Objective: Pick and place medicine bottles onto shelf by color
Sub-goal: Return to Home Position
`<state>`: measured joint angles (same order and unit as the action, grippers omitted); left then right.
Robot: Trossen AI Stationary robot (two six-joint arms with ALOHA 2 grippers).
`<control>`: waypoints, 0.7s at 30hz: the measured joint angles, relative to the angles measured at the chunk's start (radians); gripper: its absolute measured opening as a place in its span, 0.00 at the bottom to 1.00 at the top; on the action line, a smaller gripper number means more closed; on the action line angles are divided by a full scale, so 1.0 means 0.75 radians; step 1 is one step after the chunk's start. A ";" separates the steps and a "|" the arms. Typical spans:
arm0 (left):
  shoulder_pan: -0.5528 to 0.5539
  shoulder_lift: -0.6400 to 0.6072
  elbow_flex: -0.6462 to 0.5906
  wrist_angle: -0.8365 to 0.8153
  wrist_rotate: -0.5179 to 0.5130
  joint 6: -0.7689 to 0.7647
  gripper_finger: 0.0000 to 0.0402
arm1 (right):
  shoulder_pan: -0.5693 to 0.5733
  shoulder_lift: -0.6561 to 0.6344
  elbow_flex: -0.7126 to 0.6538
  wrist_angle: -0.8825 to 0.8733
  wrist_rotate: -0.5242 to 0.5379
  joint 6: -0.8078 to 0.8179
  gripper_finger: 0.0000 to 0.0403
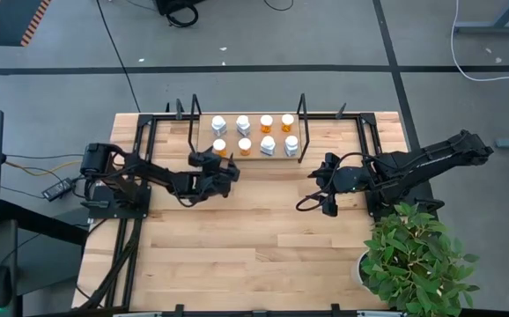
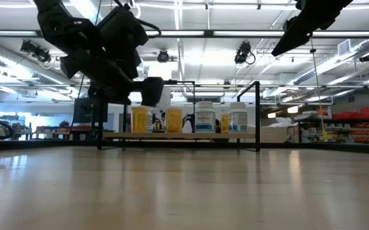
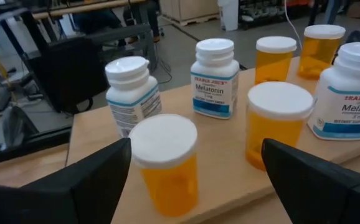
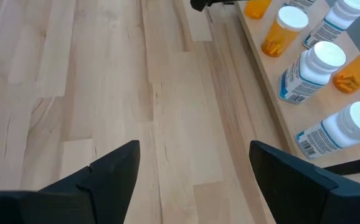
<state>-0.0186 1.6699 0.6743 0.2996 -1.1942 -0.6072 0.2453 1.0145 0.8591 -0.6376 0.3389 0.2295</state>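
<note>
Left arm stretched in low from left side, elbow bent, wrist aimed toward far edge of surface. My left pincer spread wide, gripping nothing; fingers dark and flat. Right arm reaching in from right side, folded, wrist tilted down. My right pincer pointing toward left one, raised off surface, jaws wide apart, empty. Two pincers well apart.

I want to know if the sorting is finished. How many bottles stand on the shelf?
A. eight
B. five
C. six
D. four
A: the high view shows eight bottles standing on the shelf, in two rows of four.
</note>
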 joint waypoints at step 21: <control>-0.340 -0.040 -0.001 -0.008 -0.080 -0.037 0.88 | 0.000 0.001 0.000 -0.025 0.000 0.050 0.77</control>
<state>-0.2732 1.6402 0.6739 0.2940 -1.2540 -0.6353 0.2451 1.0149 0.8593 -0.6565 0.3389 0.2674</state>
